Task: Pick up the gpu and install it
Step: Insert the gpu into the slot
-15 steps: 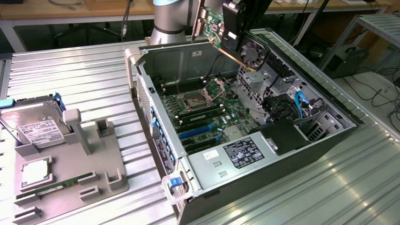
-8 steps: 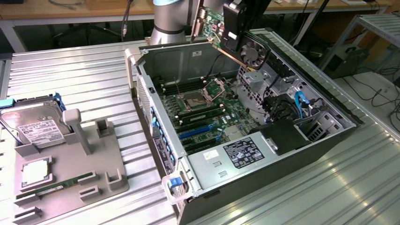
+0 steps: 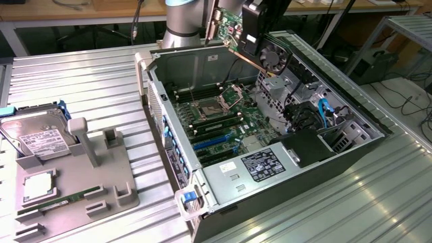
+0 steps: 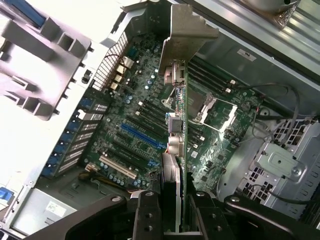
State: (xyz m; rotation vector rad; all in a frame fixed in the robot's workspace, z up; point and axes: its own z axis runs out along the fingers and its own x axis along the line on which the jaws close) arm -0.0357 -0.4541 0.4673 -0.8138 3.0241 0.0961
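The gpu point(image 3: 233, 28) hangs tilted in the air over the back of the open computer case point(image 3: 169, 61), above the motherboard point(image 3: 216, 114). Its green board, round fan point(image 3: 273, 54) and silver end bracket point(image 3: 214, 23) are visible. My gripper point(image 3: 260, 20) is shut on the card from above. In the wrist view the gpu point(image 4: 181, 115) runs edge-on away from my gripper point(image 4: 177, 222), bracket point(image 4: 184, 35) at the far end, with black fingers point(image 4: 147, 215) on both sides of it. The blue expansion slots point(image 4: 142, 137) lie on the motherboard below.
A grey fixture point(image 3: 94, 177) at the exterior view's left holds a hard drive point(image 3: 37, 134), a processor point(image 3: 39, 185) and a memory stick point(image 3: 60, 201). Inside the case are the power supply point(image 3: 260, 164), cables point(image 3: 324, 114) and the processor socket point(image 3: 236, 93). The ribbed metal table point(image 3: 81, 81) surrounds everything.
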